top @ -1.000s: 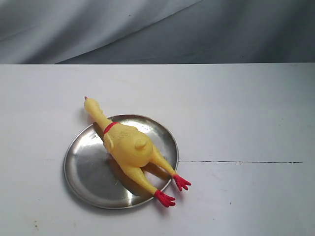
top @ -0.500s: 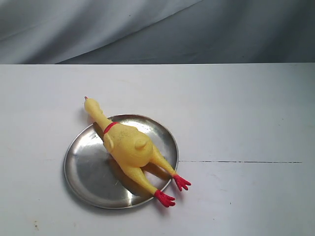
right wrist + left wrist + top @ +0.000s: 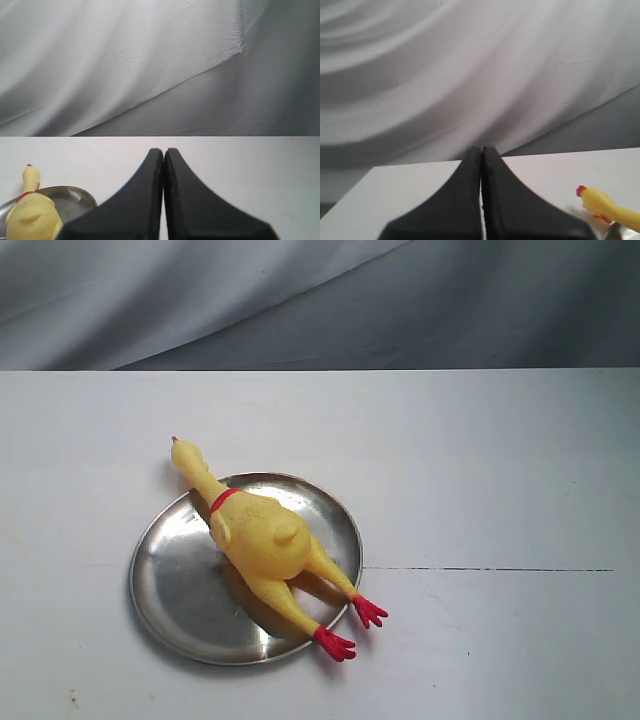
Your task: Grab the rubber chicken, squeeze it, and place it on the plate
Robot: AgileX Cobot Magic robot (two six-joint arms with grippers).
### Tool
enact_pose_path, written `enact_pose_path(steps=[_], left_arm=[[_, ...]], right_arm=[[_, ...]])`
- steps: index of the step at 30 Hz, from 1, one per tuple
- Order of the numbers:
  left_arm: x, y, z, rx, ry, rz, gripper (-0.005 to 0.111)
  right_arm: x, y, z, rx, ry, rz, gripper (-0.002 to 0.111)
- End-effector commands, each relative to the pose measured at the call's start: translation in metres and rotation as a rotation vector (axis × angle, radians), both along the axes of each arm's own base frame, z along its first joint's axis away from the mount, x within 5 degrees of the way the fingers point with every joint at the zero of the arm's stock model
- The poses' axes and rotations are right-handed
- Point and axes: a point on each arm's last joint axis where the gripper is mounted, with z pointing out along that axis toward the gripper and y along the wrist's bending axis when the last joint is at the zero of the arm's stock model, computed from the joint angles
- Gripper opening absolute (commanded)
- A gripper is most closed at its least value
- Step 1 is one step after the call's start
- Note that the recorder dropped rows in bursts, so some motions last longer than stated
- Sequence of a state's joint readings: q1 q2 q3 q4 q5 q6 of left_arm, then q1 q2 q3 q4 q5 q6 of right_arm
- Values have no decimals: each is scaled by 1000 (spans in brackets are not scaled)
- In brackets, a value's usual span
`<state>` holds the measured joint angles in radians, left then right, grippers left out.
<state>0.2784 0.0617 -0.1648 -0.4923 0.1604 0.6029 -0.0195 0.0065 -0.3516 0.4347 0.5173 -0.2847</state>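
Only the left gripper has moved since the earlier frames - chicken, plate and right gripper are as they were a second ago.

Rubber chicken [image 3: 262, 537] lies on the plate [image 3: 175, 585], set diagonally across its right half. Plump yellow body rests on the steel. Head and neck stick out past the far-left rim over the white table [image 3: 480, 470], with the red collar band [image 3: 225, 498] about at the rim. Both legs run toward the near-right, and the red feet [image 3: 352, 628] hang past the rim, over the tabletop. Left half of the plate is bare and shiny.

A thin dark line [image 3: 490, 569] crosses the table to the right of the plate. Grey draped cloth [image 3: 200, 290] hangs behind the table.

Neither arm shows in the exterior view.

Left gripper [image 3: 481, 152]: the two black fingers are pressed flat together with nothing between them, well apart from the chicken - only its head shows at the edge of the left wrist view.

Right gripper [image 3: 163, 152]: same, fingers closed against each other and empty. In the right wrist view the chicken and part of the plate sit off to one side, clear of the fingers.
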Motion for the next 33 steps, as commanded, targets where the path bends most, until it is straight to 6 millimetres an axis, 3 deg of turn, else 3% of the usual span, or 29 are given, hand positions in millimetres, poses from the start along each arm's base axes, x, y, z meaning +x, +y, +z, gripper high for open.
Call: enact_pose_path(steps=[1, 8, 18, 33], left_arm=[[1, 6, -14, -10, 25, 59, 0], [5, 9, -55, -151, 118, 81, 0], [-3, 13, -65, -226, 182, 229, 0], [-3, 14, -64, -195, 187, 232, 0]], right_arm=[[0, 0, -1, 8, -1, 1, 0], [0, 0, -1, 8, -1, 1, 0], [0, 0, -1, 11, -1, 1, 0], [0, 0, -1, 8, -1, 1, 0]])
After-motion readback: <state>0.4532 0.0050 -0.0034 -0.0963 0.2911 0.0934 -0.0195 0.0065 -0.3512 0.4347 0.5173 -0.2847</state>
